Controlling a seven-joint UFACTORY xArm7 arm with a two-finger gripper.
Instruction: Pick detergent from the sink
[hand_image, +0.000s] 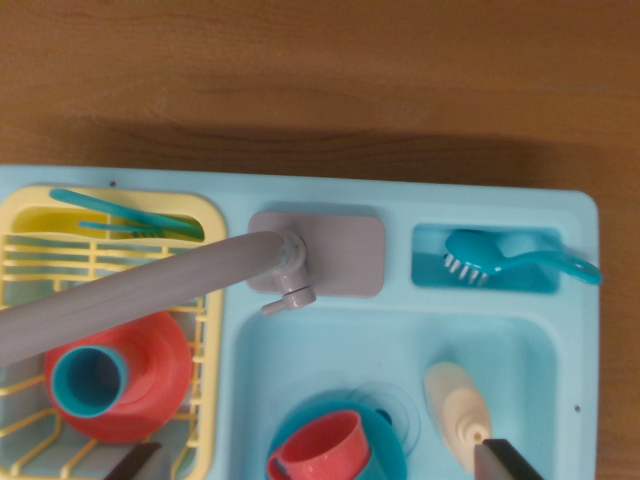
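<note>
The detergent (455, 398) is a small cream bottle lying in the light-blue sink (525, 345), at the basin's right side, with its cap pointing toward the bottom of the wrist view. My gripper (320, 463) is open. Only its two dark fingertips (507, 461) show, at the lower edge. The right fingertip is high above the bottle, not touching it. The left fingertip (134, 462) hangs over the yellow rack. Nothing is between the fingers.
A red cup (318, 447) lies on a teal plate (388, 438) in the basin, left of the bottle. The grey faucet (150, 295) slants over the yellow dish rack (212, 330), which holds an orange bowl (160, 375), a teal cup (88, 381) and teal utensils. A teal brush (500, 258) rests in a side tray.
</note>
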